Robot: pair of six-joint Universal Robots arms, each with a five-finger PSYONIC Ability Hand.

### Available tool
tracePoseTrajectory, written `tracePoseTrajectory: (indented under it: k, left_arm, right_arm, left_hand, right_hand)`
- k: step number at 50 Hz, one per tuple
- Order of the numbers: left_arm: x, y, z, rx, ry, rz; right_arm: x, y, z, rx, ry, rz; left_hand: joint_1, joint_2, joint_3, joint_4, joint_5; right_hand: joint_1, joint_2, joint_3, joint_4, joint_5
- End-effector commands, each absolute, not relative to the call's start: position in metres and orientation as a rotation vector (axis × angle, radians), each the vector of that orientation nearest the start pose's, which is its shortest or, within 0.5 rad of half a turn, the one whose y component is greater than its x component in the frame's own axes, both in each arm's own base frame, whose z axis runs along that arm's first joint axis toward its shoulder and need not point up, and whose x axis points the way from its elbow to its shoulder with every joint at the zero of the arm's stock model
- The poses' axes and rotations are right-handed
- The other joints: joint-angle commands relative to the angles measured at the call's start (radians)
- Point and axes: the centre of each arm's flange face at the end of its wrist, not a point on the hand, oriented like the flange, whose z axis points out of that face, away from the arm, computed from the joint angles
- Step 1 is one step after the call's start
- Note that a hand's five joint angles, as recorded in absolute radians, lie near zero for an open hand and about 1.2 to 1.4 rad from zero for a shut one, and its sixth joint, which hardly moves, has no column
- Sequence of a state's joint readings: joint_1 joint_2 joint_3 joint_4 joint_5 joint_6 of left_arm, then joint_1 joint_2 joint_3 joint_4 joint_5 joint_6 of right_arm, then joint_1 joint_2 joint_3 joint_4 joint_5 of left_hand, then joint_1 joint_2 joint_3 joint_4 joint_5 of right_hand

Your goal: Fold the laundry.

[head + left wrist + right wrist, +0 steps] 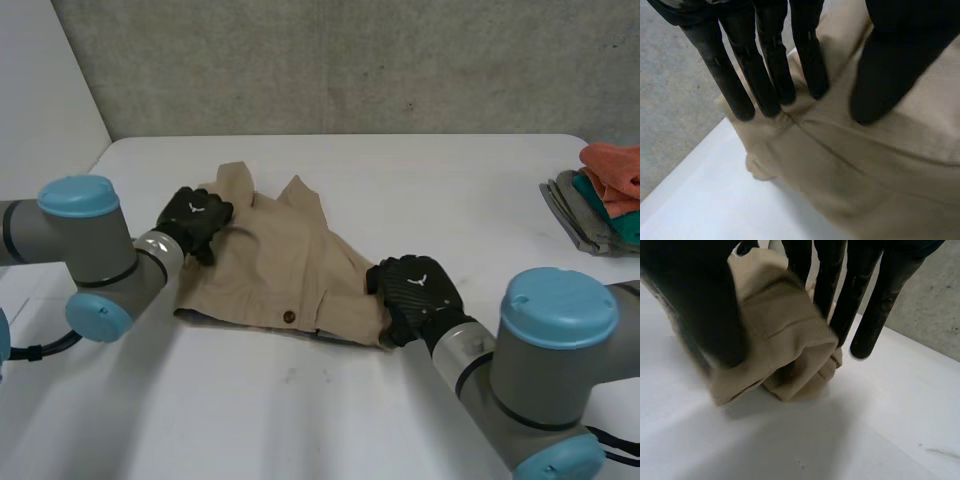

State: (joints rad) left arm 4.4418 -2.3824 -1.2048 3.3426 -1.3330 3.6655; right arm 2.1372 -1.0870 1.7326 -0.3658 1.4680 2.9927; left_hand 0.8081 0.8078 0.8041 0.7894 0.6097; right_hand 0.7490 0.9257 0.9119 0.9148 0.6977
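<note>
We pinch the soft, limp shorts (270,265): left hand (195,218) on their side edge, right hand (415,292) on their buttoned edge; hems should grip best

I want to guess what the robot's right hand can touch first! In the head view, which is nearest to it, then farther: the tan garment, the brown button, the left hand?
1. tan garment: pinched in the right hand, at its right corner.
2. brown button: on its near edge, between the hands.
3. left hand: at its far left corner.
</note>
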Motion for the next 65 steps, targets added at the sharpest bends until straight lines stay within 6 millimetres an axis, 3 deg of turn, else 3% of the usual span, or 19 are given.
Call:
tracePoseTrajectory:
  k: [1,5,8,11,17,22,26,28,32,33,34,36,40,44,46,52,56,59,65]
  left_arm:
    - [-0.27,-0.365,0.123,1.153,2.218,-1.929]
    - [-0.273,-0.348,0.121,1.144,2.243,-1.867]
    - [-0.271,-0.326,0.123,1.174,2.303,-1.781]
    - [-0.271,-0.305,0.129,1.21,2.362,-1.708]
    - [-0.276,-0.249,0.152,1.228,2.527,-1.633]
    - [-0.293,-0.206,0.181,1.084,2.755,-1.777]
    - [-0.308,-0.177,0.19,1.019,2.916,-1.835]
    - [-0.314,-0.17,0.19,1.015,2.955,-1.846]
    - [-0.325,-0.168,0.174,1.031,2.971,-1.835]
    - [-0.327,-0.171,0.168,1.018,2.961,-1.834]
    - [-0.328,-0.173,0.167,1.009,2.954,-1.834]
    - [-0.327,-0.176,0.168,0.981,2.932,-1.846]
    - [-0.321,-0.182,0.174,0.895,2.883,-1.88]
    - [-0.301,-0.198,0.214,0.753,2.779,-2.057]
    - [-0.292,-0.204,0.226,0.71,2.736,-2.107]
    - [-0.269,-0.215,0.257,0.702,2.562,-2.224]
    - [-0.251,-0.233,0.251,0.763,2.475,-2.159]
    - [-0.241,-0.241,0.243,0.816,2.445,-2.094]
    - [-0.229,-0.255,0.191,0.959,2.468,-1.834]
  right_arm:
    - [0.306,-0.227,0.133,-0.868,2.083,-1.684]
    - [0.303,-0.232,0.143,-0.851,2.07,-1.724]
    - [0.299,-0.237,0.166,-0.849,2.021,-1.8]
    - [0.282,-0.261,0.187,-0.85,2.012,-1.939]
    - [0.259,-0.316,0.203,-0.996,2.029,-2.179]
    - [0.27,-0.348,0.201,-1.113,1.951,-2.271]
    - [0.293,-0.372,0.192,-1.169,1.797,-2.278]
    - [0.3,-0.381,0.186,-1.18,1.734,-2.29]
    - [0.309,-0.393,0.167,-1.197,1.653,-2.308]
    - [0.309,-0.395,0.164,-1.195,1.65,-2.314]
    - [0.309,-0.397,0.158,-1.189,1.661,-2.314]
    - [0.308,-0.397,0.156,-1.186,1.677,-2.312]
    - [0.299,-0.393,0.166,-1.148,1.75,-2.326]
    - [0.283,-0.374,0.202,-1.086,1.861,-2.348]
    - [0.274,-0.358,0.218,-1.061,1.937,-2.313]
    - [0.255,-0.316,0.237,-0.87,2.132,-2.052]
    - [0.245,-0.283,0.23,-0.69,2.296,-1.733]
    - [0.24,-0.259,0.21,-0.599,2.409,-1.517]
    - [0.25,-0.212,0.178,-0.624,2.403,-1.384]
  left_hand:
    - [0.588,0.588,0.592,0.607,0.612]
    - [0.588,0.589,0.592,0.607,0.612]
    - [0.588,0.589,0.592,0.607,0.612]
    - [0.588,0.589,0.592,0.607,0.612]
    - [0.588,0.589,0.592,0.607,0.612]
    - [0.588,0.589,0.592,0.607,0.612]
    - [0.588,0.589,0.592,0.607,0.612]
    - [0.443,0.443,0.447,0.461,0.467]
    - [-0.1,-0.1,-0.096,-0.081,-0.076]
    - [-0.287,-0.287,-0.283,-0.269,-0.264]
    - [-0.365,-0.364,-0.361,-0.346,-0.341]
    - [-0.485,-0.485,-0.481,-0.467,-0.462]
    - [-0.556,-0.556,-0.552,-0.538,-0.533]
    - [-0.562,-0.562,-0.558,-0.544,-0.538]
    - [-0.562,-0.562,-0.558,-0.544,-0.538]
    - [-0.574,-0.574,-0.57,-0.555,-0.55]
    - [-0.571,-0.571,-0.567,-0.552,-0.547]
    - [-0.565,-0.565,-0.561,-0.547,-0.541]
    - [-0.556,-0.556,-0.552,-0.538,-0.533]
  right_hand:
    - [0.647,0.471,0.484,0.481,0.524]
    - [0.647,0.471,0.484,0.481,0.524]
    - [0.647,0.471,0.484,0.481,0.524]
    - [0.647,0.471,0.484,0.481,0.524]
    - [0.647,0.471,0.484,0.481,0.524]
    - [0.647,0.471,0.484,0.481,0.524]
    - [0.647,0.471,0.484,0.481,0.524]
    - [0.647,0.471,0.484,0.481,0.524]
    - [0.647,0.471,0.484,0.481,0.524]
    - [0.488,0.312,0.326,0.323,0.365]
    - [0.002,-0.175,-0.161,-0.164,-0.122]
    - [-0.55,-0.726,-0.713,-0.716,-0.673]
    - [-0.574,-0.751,-0.737,-0.74,-0.698]
    - [-0.574,-0.751,-0.737,-0.74,-0.698]
    - [-0.574,-0.751,-0.737,-0.74,-0.698]
    - [-0.574,-0.751,-0.737,-0.74,-0.698]
    - [-0.574,-0.751,-0.737,-0.74,-0.698]
    - [-0.574,-0.751,-0.737,-0.74,-0.698]
    - [-0.574,-0.751,-0.737,-0.74,-0.698]
